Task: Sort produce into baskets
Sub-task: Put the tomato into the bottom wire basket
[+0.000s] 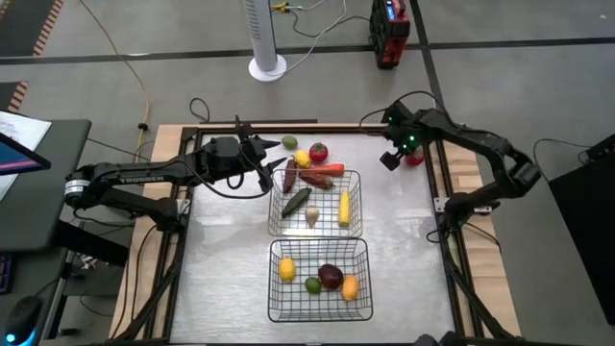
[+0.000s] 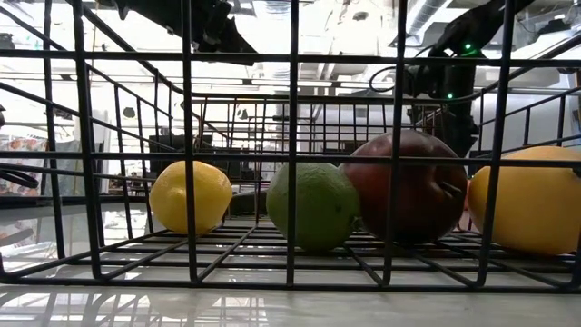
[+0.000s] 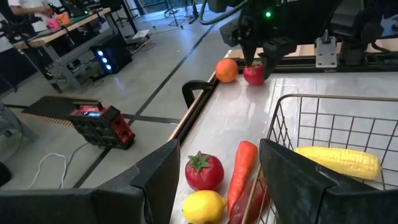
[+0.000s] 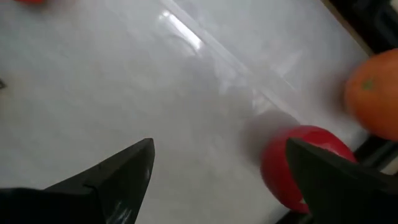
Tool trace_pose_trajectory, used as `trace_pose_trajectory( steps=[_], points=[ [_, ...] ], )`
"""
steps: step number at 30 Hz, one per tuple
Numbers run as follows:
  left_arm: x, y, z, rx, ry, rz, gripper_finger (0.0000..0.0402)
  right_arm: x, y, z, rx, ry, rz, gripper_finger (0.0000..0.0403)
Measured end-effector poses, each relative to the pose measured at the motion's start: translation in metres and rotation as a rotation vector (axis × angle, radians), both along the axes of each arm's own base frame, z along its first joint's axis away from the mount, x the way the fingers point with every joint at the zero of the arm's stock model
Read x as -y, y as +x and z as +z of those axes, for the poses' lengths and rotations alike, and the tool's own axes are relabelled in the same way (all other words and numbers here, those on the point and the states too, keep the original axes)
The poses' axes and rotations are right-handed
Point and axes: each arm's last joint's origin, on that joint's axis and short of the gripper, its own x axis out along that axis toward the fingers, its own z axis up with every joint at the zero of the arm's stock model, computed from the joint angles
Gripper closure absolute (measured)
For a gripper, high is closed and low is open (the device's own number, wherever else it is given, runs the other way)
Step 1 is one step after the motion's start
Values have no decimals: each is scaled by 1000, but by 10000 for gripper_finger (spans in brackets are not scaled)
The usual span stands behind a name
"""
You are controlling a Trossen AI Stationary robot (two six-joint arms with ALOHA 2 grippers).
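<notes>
From the high view, 2 black wire baskets are seen mid-table: the far basket holds a corn cob, a cucumber, a garlic bulb and an eggplant; the near basket holds a lemon, a lime, a dark red apple and an orange fruit. Just beyond the far basket lie a tomato, a second lemon, a lime and a carrot. The left gripper hangs at the far basket's far-left corner; its fingertips are hard to make out there. The right gripper hovers at the far right, partly hiding a red fruit.

In the low view, the near basket's mesh fills the frame and the orange fruit is cut off at the right edge.

In the left wrist view, the left claw is seen partly spread and empty above the tomato and carrot.

In the right wrist view, the right claw is spread wide, empty, with the red fruit partly hidden behind 1 finger and an orange cut off.
</notes>
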Motion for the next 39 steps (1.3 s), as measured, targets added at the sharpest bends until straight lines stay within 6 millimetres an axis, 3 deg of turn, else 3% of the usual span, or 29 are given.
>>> trace_pose_trajectory(
  steps=[12,39],
  points=[
    [0,0,0,-4,7,-5,194,12,-9,4,-23,-11,-46,14],
    [0,0,-1,-13,3,-2,194,9,-6,4,-25,-9,-26,14]
  ],
)
